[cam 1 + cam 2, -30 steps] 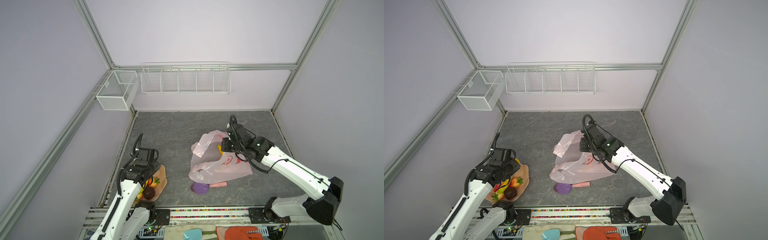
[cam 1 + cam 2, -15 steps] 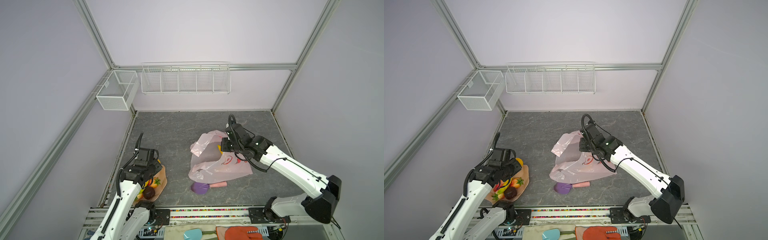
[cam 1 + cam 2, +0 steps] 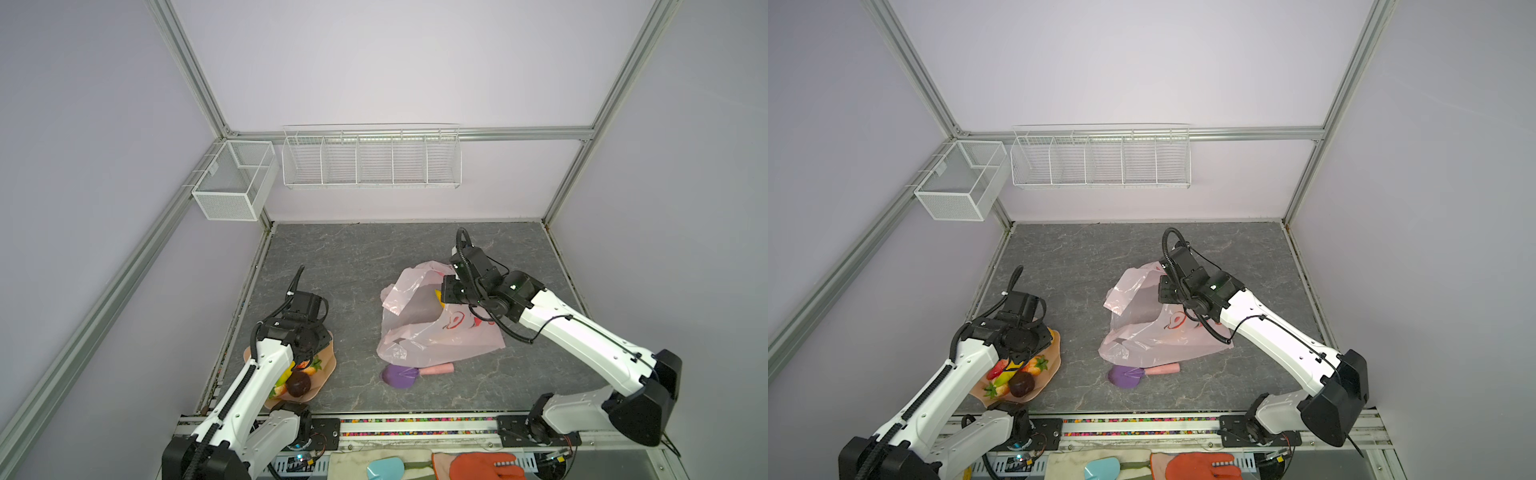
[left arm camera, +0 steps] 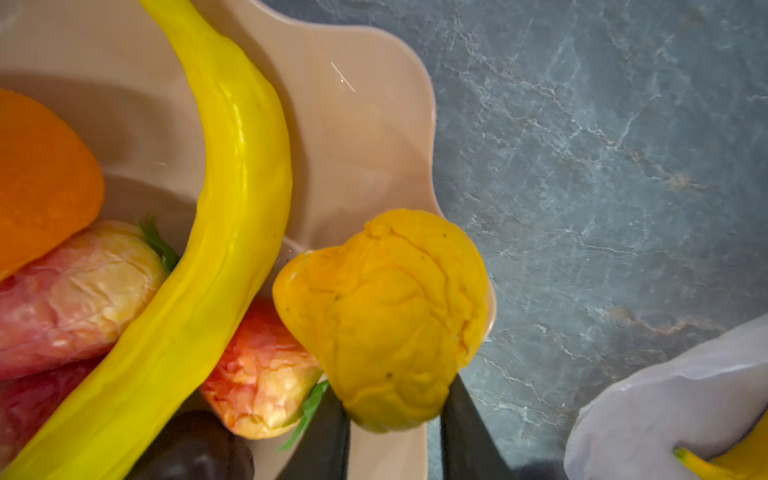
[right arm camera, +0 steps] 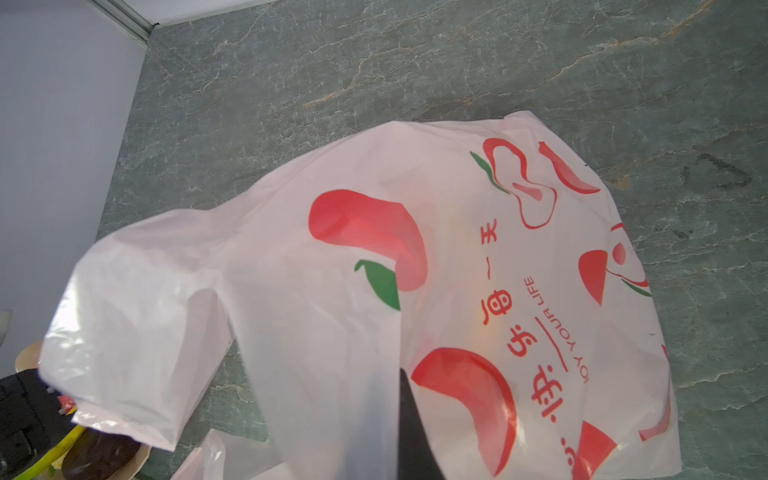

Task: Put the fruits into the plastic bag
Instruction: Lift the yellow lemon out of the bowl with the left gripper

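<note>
**Operator:** How is my left arm sitting?

**Spotter:** It runs up from the near rail and your wrist bends down over the bowl (image 3: 329,368) at the near left. Your left gripper (image 4: 392,395) is clamped on a wrinkled orange fruit (image 4: 386,316), one finger on each side, right over the bowl's rim.

**Operator:** And the other fruits?

**Spotter:** A long banana (image 4: 232,199), a strawberry (image 4: 262,374) and a dark ball (image 3: 1021,384) lie in the bowl.

**Operator:** My right arm?

**Spotter:** It slants from the near right corner to the middle of the table, with your wrist turned left. Your right gripper (image 3: 448,292) is pinched tight on the far edge of the bag (image 3: 436,336) and holds it up, and the mouth gapes leftward. The bag lies mid-table, well apart from the bowl. A second banana (image 3: 438,296) shows yellow in its mouth.
</note>
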